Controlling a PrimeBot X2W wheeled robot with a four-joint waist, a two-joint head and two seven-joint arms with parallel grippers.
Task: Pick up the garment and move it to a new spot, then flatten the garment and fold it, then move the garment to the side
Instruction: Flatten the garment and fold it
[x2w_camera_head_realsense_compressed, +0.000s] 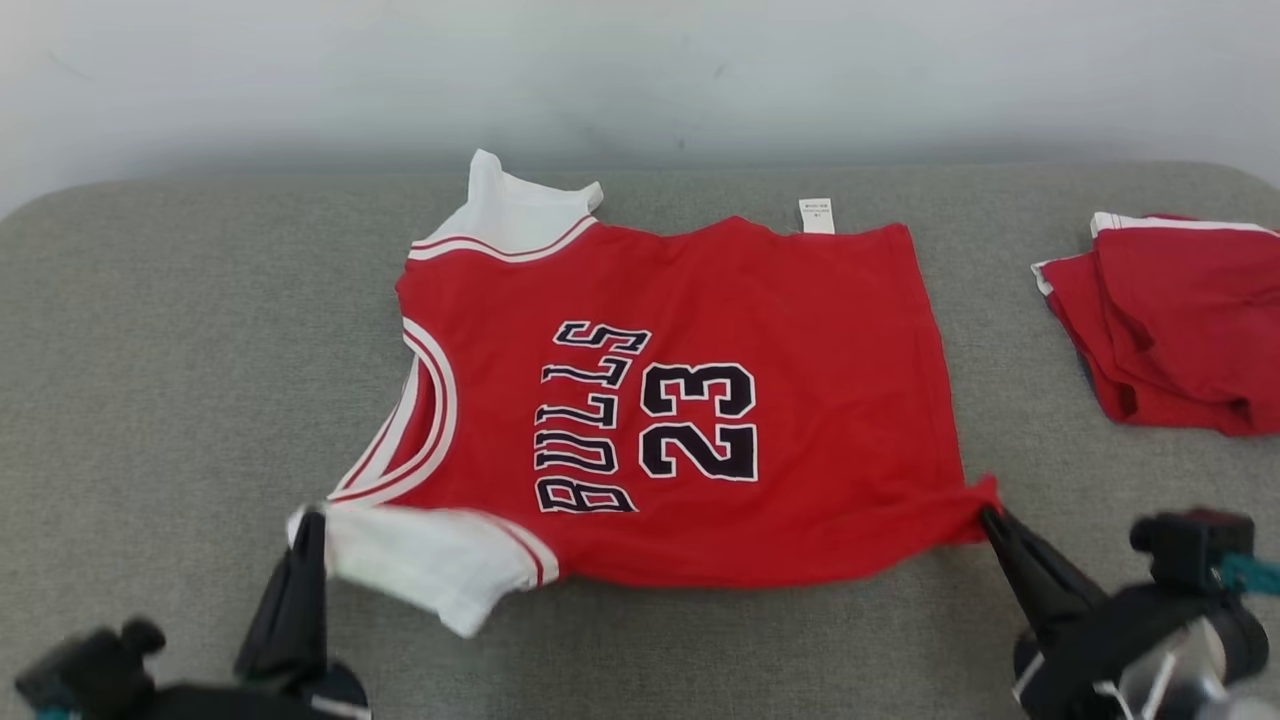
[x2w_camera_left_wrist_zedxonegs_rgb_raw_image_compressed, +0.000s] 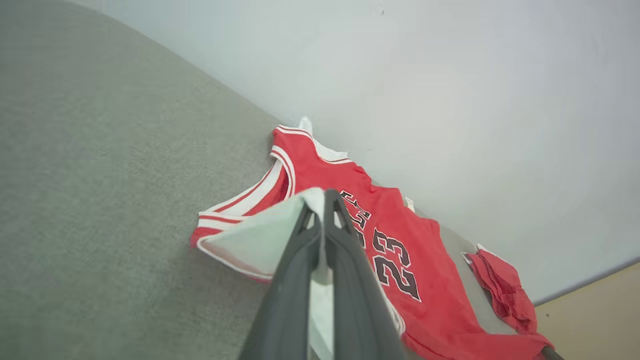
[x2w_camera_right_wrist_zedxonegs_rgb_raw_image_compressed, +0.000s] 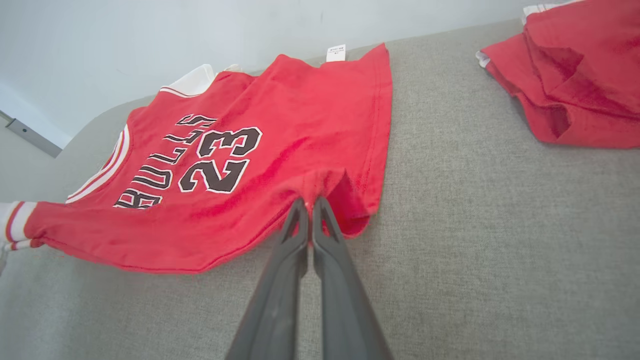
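**Two thin pinches on one jersey: where the hold could fail**

Nearest the robot, the left gripper (x2w_camera_head_realsense_compressed: 312, 518) is clamped on the edge of the near white sleeve (x2w_camera_head_realsense_compressed: 430, 565). The right gripper (x2w_camera_head_realsense_compressed: 988, 515) is clamped on the near hem corner of the red short-sleeved basketball jersey with black lettering (x2w_camera_head_realsense_compressed: 700, 400).

The jersey lies front-up and mostly flat in the middle of the grey woven fabric surface (x2w_camera_head_realsense_compressed: 150, 350), with its neck towards the robot's left.

Each pinch takes in little cloth, so a quick or uneven lift could probably pull a corner free. Slack between the arms could also let the middle sag and crease.

Farther off on the right, a folded pile of red cloth with white trim (x2w_camera_head_realsense_compressed: 1170, 320) lies well apart. A wide swing that way might drag across it.

At the far edge, the small white care label (x2w_camera_head_realsense_compressed: 816, 215) sits near the pale wall (x2w_camera_head_realsense_compressed: 640, 70). Folding too far over could bunch the cloth there.
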